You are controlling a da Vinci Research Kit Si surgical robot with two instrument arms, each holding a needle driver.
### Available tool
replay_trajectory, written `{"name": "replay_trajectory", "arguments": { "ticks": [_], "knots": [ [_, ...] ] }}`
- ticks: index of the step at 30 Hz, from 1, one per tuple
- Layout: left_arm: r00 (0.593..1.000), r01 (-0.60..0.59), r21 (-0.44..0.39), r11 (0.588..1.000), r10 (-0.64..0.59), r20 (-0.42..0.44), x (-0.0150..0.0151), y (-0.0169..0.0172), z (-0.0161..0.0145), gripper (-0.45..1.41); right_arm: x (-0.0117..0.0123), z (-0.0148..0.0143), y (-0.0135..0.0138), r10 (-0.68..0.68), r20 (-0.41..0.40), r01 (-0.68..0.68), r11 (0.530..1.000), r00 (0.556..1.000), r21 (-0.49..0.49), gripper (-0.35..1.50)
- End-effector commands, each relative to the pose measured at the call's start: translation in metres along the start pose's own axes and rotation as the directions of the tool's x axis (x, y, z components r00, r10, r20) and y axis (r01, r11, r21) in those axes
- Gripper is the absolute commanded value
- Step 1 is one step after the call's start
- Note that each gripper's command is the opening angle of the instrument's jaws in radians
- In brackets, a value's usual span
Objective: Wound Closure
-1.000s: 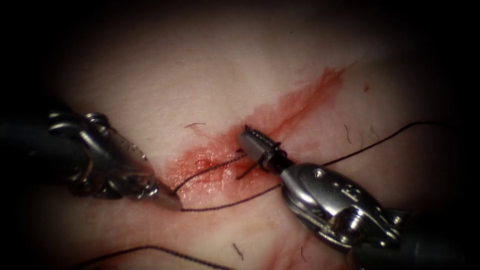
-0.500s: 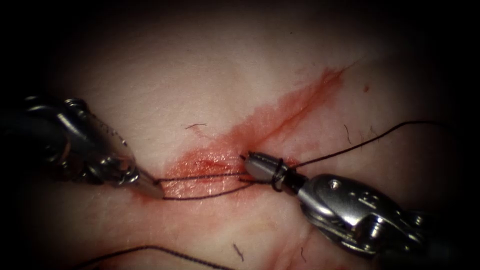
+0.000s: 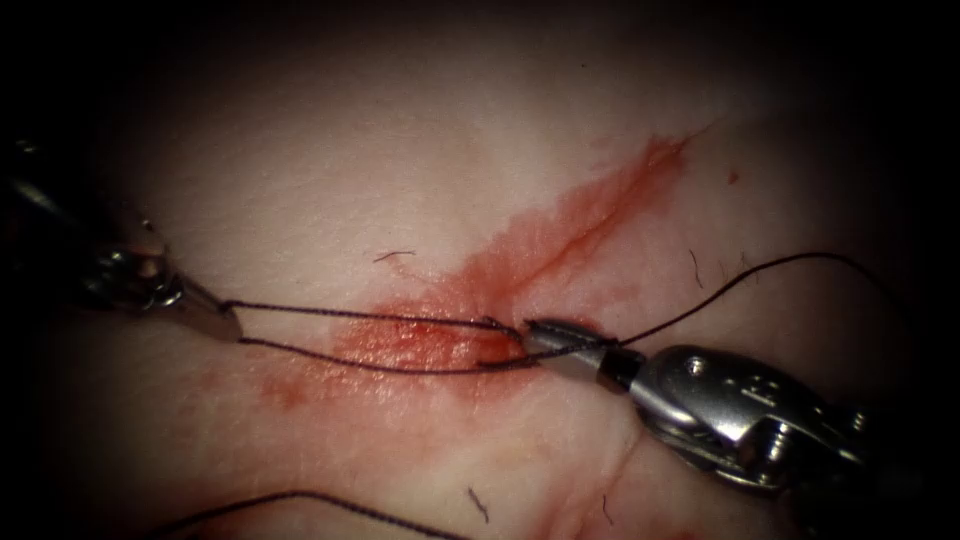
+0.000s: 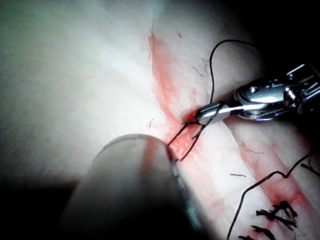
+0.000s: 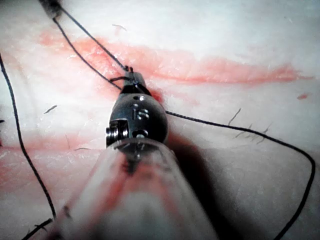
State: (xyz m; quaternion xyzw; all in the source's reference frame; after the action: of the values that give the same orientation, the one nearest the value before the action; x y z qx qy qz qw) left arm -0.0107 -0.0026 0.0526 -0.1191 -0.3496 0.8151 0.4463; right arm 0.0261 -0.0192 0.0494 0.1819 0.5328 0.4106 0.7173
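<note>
My left tool point(image 3: 228, 324) sits left of the cut point(image 3: 590, 215), its jaws shut on the dark thread point(image 3: 370, 318). Two strands run from it across the red fluid point(image 3: 420, 340) to my right tool point(image 3: 535, 333), which lies at the cut and is shut on a short thread end. A long strand point(image 3: 740, 278) arcs away to the right. In the left wrist view the right tool point(image 4: 210, 112) holds the thread point(image 4: 187, 145) over the cut. The right wrist view looks down on the right tool point(image 5: 132, 80), with both strands point(image 5: 85, 47) leading to the left tool point(image 5: 52, 7).
The pale tissue point(image 3: 400, 180) lies under both tools. Another length of thread point(image 3: 300, 495) crosses the near edge. Short cut ends of thread point(image 3: 475, 502) lie near the cut. Earlier dark stitches point(image 4: 275, 215) are seen in the left wrist view.
My left tool has drawn well to the left with the thread. The right tool has shifted right and lower. The loops around its jaws have slid toward the tip and the lower strand still sags a little.
</note>
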Motion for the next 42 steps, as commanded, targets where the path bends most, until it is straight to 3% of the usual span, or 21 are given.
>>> {"name": "replay_trajectory", "arguments": {
  "ticks": [1, 13, 22, 26, 36, 42],
  "knots": [
    [1.000, 0.000, 0.000, 1.000, 0.000, -0.001, 0.0001, 0.0001, 0.0006, -0.45, 0.0006, 0.0007, 0.0002, -0.019, -0.001, 0.019, 0.998, 1.000, 0.064, -0.35],
    [1.000, 0.007, -0.004, 1.000, -0.007, -0.008, 0.0009, -0.0002, -0.0004, -0.45, 0.0007, -0.0010, -0.0005, -0.063, 0.029, 0.054, 0.972, 0.998, 0.228, -0.35],
    [0.994, 0.061, 0.028, 0.998, -0.059, -0.089, 0.0059, -0.0012, -0.0036, -0.45, 0.0007, -0.0007, -0.0031, -0.077, 0.031, 0.064, 0.951, 0.997, 0.301, -0.35],
    [0.994, 0.063, 0.037, 0.997, -0.059, -0.096, 0.0080, -0.0004, -0.0028, -0.45, 0.0006, 0.0002, -0.0035, -0.078, 0.022, 0.067, 0.951, 0.997, 0.302, -0.35],
    [0.996, -0.011, 0.050, 0.999, 0.015, -0.082, 0.0174, 0.0007, 0.0009, -0.45, -0.0005, 0.0006, -0.0035, -0.093, 0.025, 0.080, 0.947, 0.995, 0.311, -0.35],
    [0.991, -0.026, 0.099, 0.995, 0.038, -0.125, 0.0203, -0.0002, 0.0020, -0.45, -0.0007, -0.0001, -0.0043, -0.099, 0.035, 0.083, 0.942, 0.994, 0.326, -0.35]
  ]
}}
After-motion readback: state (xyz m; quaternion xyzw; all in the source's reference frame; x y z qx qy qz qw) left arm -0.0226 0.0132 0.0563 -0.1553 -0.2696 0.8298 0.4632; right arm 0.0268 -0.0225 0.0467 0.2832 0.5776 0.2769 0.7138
